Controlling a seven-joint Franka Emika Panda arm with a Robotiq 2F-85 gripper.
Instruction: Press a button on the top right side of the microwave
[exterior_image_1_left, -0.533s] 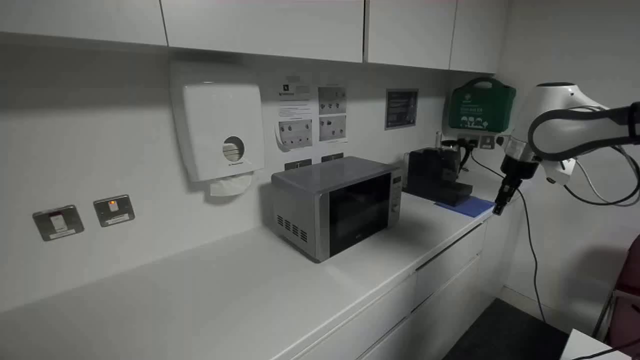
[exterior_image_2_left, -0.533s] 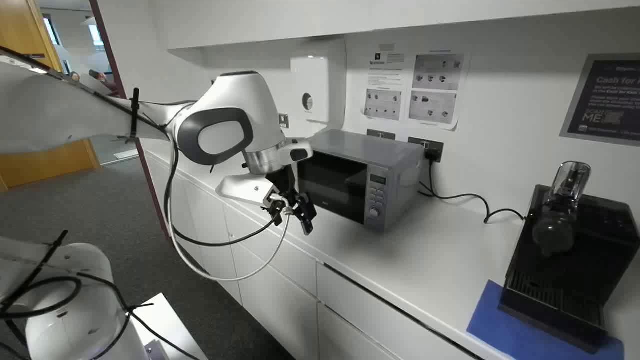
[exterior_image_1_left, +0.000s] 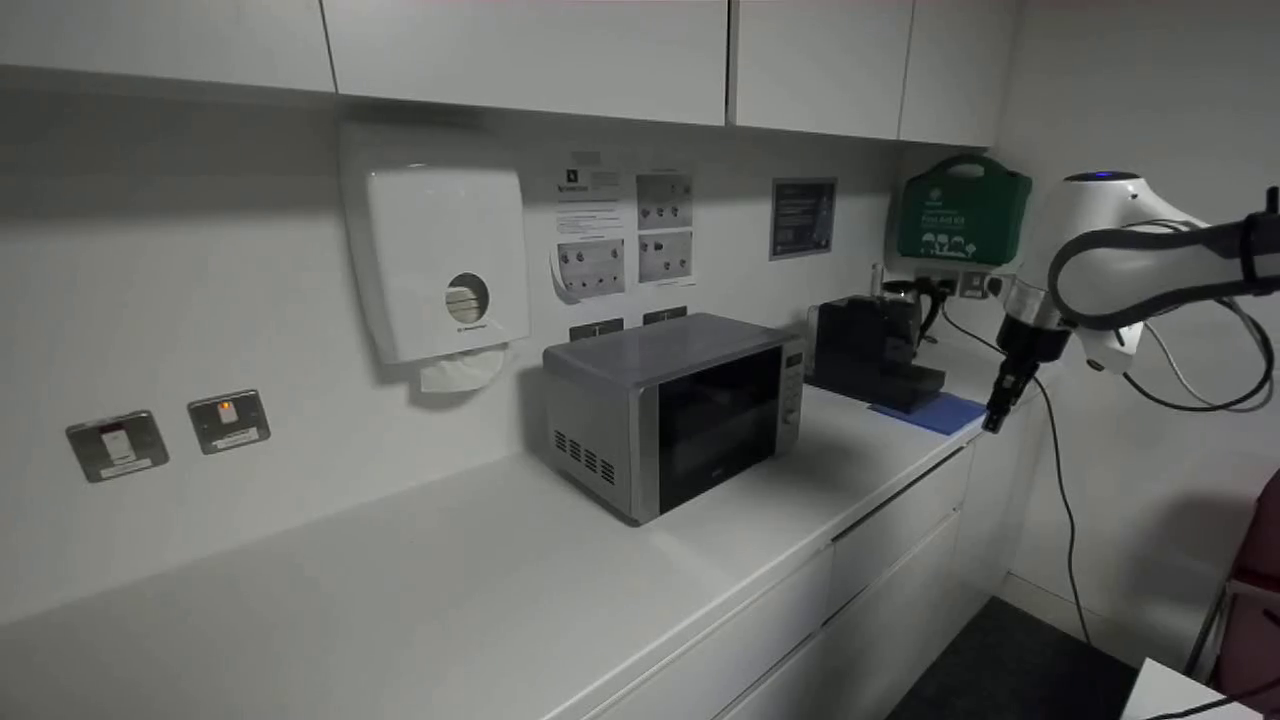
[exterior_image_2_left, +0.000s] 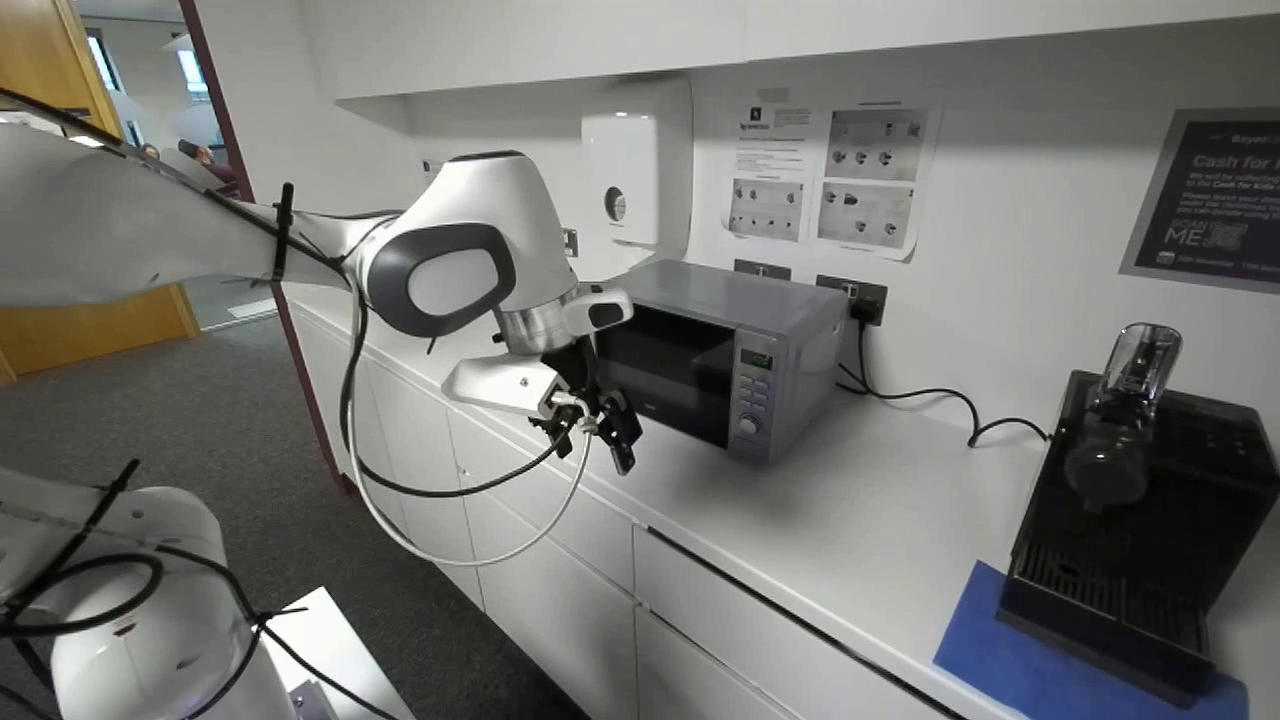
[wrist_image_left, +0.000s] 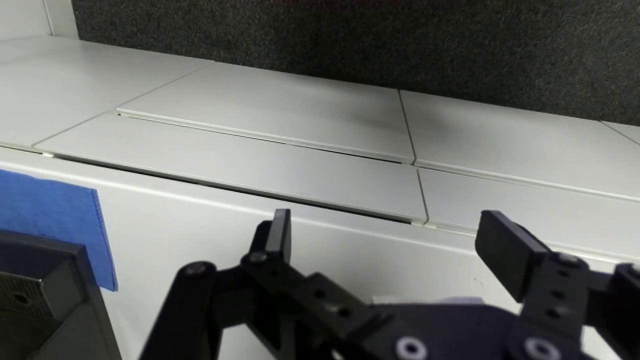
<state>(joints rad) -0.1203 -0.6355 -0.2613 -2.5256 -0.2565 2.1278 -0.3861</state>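
The silver-grey microwave (exterior_image_1_left: 715, 425) stands on the counter with its dark door shut; it also shows in an exterior view (exterior_image_2_left: 790, 300). Its control panel (exterior_image_2_left: 755, 385) is a narrow strip right of the door, with a small display at the top, several buttons below and a round knob (exterior_image_2_left: 748, 425) at the bottom. My gripper (exterior_image_2_left: 597, 458) hangs pointing down in front of the door, near the counter's front edge and apart from the microwave. In the wrist view the gripper (wrist_image_left: 387, 212) is wide open with nothing between its fingers. The control panel is not recognizable there.
A black coffee machine (exterior_image_2_left: 1130, 530) stands on a blue cloth (exterior_image_2_left: 985, 630), also seen in the wrist view (wrist_image_left: 55, 215). A white dispenser (exterior_image_1_left: 445, 260) hangs on the wall behind the microwave. Wall cupboards (exterior_image_1_left: 530, 50) overhang the counter (exterior_image_1_left: 400, 600). Loose cables (exterior_image_2_left: 450, 555) hang from the arm.
My arm and gripper have shifted slightly, a little rightward in the view that shows the control panel. A blue light now shows on top of the arm. The gripper still looks open.
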